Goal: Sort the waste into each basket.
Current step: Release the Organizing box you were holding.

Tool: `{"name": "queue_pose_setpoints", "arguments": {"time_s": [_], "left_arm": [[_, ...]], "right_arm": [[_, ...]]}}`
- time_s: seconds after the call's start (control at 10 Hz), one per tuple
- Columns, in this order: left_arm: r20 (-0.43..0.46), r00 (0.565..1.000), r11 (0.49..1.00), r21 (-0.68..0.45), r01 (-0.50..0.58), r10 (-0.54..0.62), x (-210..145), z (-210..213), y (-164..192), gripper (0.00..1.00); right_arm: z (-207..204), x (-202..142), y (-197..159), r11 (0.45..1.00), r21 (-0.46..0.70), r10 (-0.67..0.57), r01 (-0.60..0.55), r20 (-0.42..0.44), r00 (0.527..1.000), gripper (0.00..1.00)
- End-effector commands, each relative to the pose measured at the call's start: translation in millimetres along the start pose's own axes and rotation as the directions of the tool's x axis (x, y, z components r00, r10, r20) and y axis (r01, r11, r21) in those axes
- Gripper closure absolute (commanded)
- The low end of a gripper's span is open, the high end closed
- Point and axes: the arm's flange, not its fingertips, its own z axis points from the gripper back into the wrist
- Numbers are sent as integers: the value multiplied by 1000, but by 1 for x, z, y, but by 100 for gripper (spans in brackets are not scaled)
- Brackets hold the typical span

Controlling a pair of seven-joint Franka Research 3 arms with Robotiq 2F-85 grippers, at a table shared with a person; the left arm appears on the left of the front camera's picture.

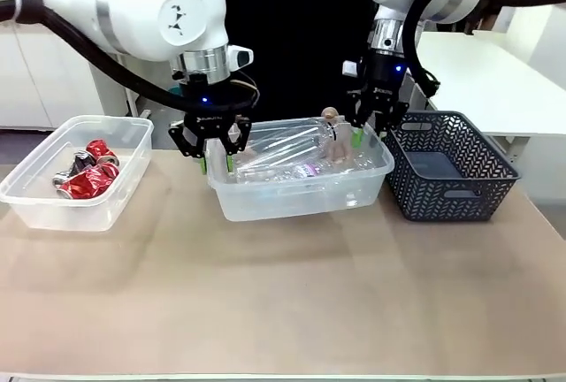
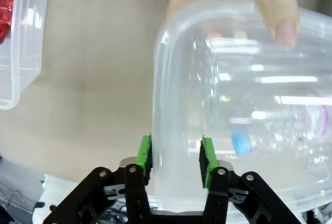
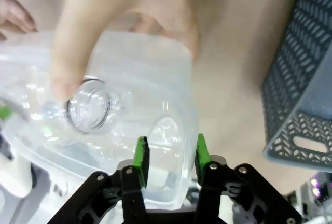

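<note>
I've got both grippers at the middle tub (image 1: 301, 192) of clear bottles (image 1: 292, 165): left gripper (image 2: 175, 157) jaws straddle its corner wall, right gripper (image 3: 169, 157) jaws straddle its rim, but actual pinch I can't tell. A person's hand (image 3: 124, 22) hides a bottle's body; crushed red cans (image 1: 88, 174) sit in the left tub (image 1: 35, 201).
</note>
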Motion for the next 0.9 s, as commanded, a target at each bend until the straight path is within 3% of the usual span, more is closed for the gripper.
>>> {"name": "queue_pose_setpoints", "arguments": {"time_s": [0.0, 0.2, 0.5, 0.6, 0.7, 0.8], "left_arm": [[62, 998, 1000, -13, 10, -9, -10, 11, 15, 0], [103, 995, 999, -37, 6, -2, -20, 20, 26, 0], [101, 994, 995, -89, 41, -32, -21, 21, 45, 0], [54, 995, 992, -88, 87, -83, -20, 17, 49, 0], [107, 994, 999, -44, 12, -7, -18, 28, 30, 0], [107, 994, 999, -44, 12, -7, -18, 28, 30, 0]], "right_arm": [[-18, -43, -13, 1000, 18, -12, 9, 187, 982, 18], [-17, -53, -17, 999, 28, -22, 14, 306, 952, 0], [-16, -65, -22, 995, 95, -55, 16, 423, 905, 0], [-17, -63, -22, 993, 121, -60, 6, 449, 892, 0], [-8, -56, -19, 997, 61, -70, 51, 381, 922, 0], [-8, -56, -19, 997, 61, -70, 51, 381, 922, 0]]}}
